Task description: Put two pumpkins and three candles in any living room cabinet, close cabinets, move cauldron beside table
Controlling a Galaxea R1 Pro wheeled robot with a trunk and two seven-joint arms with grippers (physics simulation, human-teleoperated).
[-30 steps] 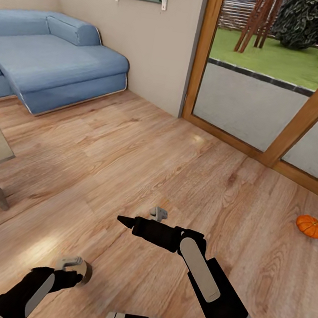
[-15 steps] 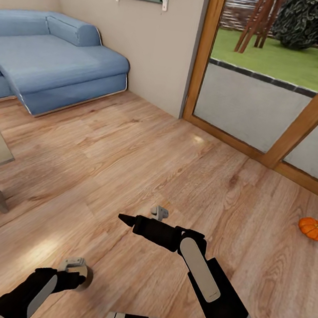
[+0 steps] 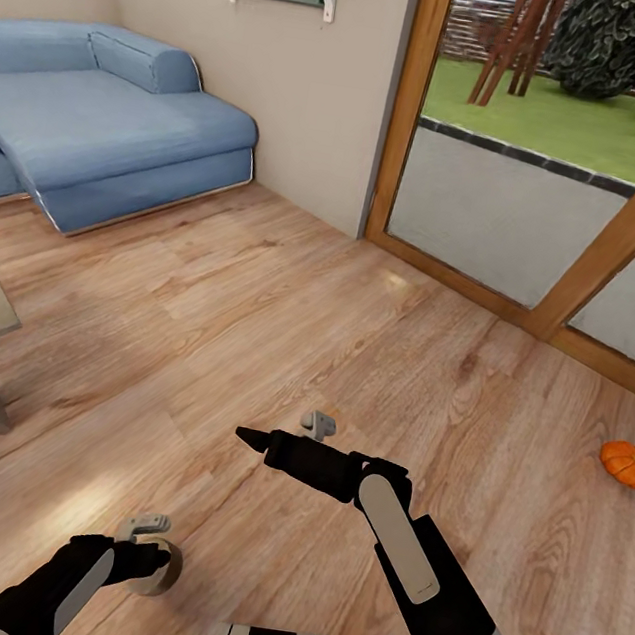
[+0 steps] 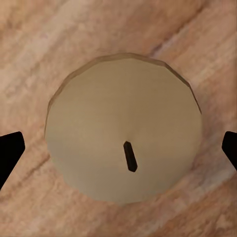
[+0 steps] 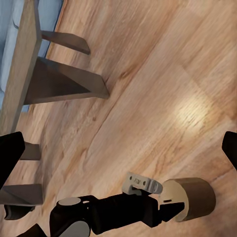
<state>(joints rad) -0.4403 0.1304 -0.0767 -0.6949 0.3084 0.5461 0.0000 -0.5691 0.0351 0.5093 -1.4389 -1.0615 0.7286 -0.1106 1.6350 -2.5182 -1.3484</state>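
Gripping nothing, the left gripper [image 4: 118, 148] has its dark fingertips spread wide, one at each side edge of the left wrist view, with a candle [image 4: 123, 128] between them: a smooth tan disc seen from above, faceted at the rim, a short dark wick just off centre. In the head view the same gripper [image 3: 149, 546] sits at lower left over the candle [image 3: 161, 570]. The right gripper [image 3: 252, 439] points left at centre; its black tips stand apart at the edges of the right wrist view. Wood-grain plank floor [image 3: 255, 329] lies all around. One ribbed orange pumpkin [image 3: 629, 464] sits at the right edge. A blue fabric sofa [image 3: 112, 127] fills the upper left
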